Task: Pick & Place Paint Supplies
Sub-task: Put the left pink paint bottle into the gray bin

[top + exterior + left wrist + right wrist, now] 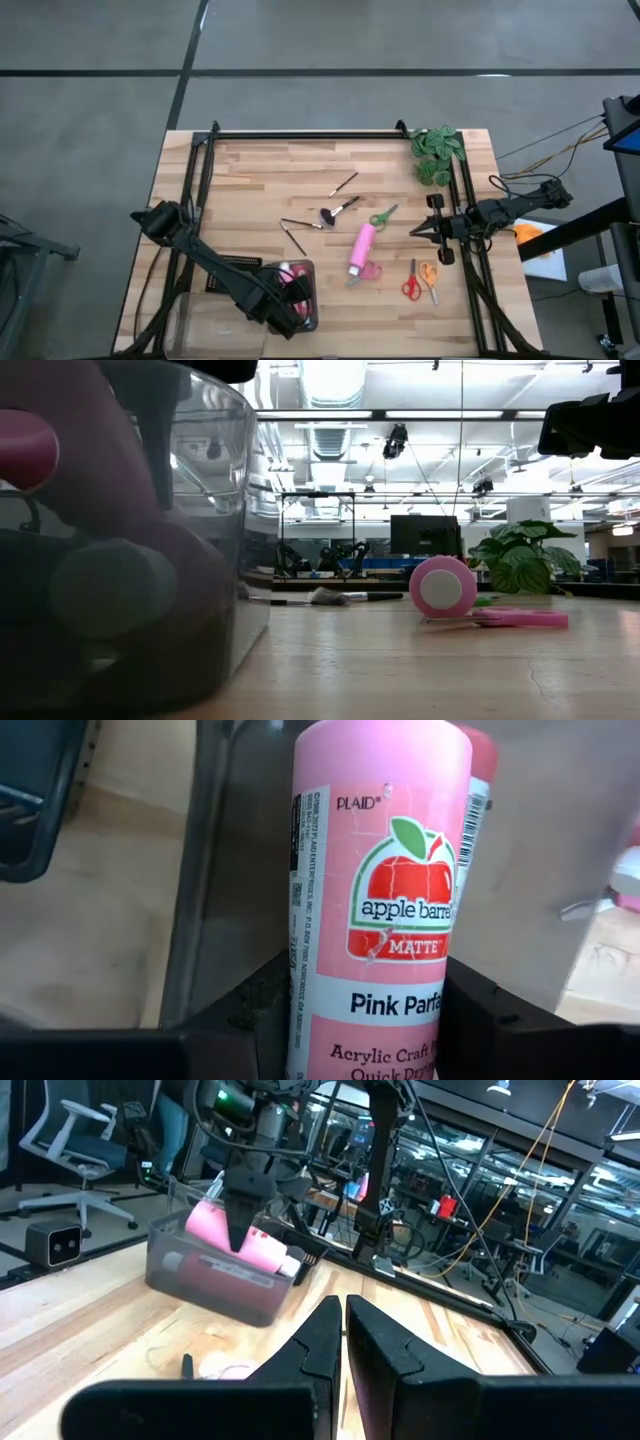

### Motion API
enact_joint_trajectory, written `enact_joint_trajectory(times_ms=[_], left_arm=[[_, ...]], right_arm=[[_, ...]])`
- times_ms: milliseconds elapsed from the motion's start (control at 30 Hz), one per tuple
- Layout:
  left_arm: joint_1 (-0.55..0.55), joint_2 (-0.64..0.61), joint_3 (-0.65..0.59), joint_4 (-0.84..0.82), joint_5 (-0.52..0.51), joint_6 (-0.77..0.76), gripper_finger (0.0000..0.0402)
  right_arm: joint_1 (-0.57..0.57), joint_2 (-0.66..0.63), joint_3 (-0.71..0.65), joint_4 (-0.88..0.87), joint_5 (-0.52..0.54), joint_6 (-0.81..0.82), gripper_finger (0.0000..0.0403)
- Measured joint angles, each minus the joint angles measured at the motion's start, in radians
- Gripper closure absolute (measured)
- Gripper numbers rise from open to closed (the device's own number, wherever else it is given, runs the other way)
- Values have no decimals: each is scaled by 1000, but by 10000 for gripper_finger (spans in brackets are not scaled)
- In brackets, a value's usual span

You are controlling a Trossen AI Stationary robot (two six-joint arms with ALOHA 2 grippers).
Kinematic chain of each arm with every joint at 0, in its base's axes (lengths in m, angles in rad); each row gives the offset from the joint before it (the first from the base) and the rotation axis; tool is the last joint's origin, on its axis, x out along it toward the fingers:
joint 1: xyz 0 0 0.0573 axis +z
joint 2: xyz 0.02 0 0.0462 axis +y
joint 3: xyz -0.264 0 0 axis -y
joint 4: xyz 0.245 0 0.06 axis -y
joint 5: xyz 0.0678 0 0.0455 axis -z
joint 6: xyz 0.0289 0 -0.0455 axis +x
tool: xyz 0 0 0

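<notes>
Paint bottle (pixel 385 890): we hold this pink bottle between our left gripper's (pixel 290 312) pads, down inside the clear tray (pixel 312 272) at the near edge of the table.
Left gripper: clamped on the bottle's lower label; the jaws stand partly apart because the bottle fills them.
Tray contents: a second pink bottle (pixel 262 1250) lies beside ours in the tray, touching or nearly so; we cannot tell which.
Step in hand: we judge this to be the placing of the bottle in the tray.
Doing it well: we should bring the bottle low enough to rest on the tray floor or its neighbour before we let go, then part the fingers cleanly and lift straight up so neither finger catches the tray wall.
Right gripper (pixel 343 1342): fingers pressed together, empty, waiting at the table's right edge, well apart from our left gripper.
Left to fetch: a third pink bottle (pixel 361 249), the scissors (pixel 420 281) and the brushes (pixel 338 210) lie on the wood, farther out than the left gripper, toward the right gripper.
</notes>
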Motion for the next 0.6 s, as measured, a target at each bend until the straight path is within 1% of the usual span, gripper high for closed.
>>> enact_joint_trajectory(times_ms=[367, 467, 600], left_arm=[[0, 0, 0, 0, -15, 19, 224], [0, 0, 0, 1, -15, 18, 202], [0, 0, 0, 5, -15, 15, 154]], right_arm=[[0, 0, 0, 0, 0, 0, 388], [0, 0, 0, 0, 0, 0, 388], [0, 0, 0, 0, 0, 0, 388]])
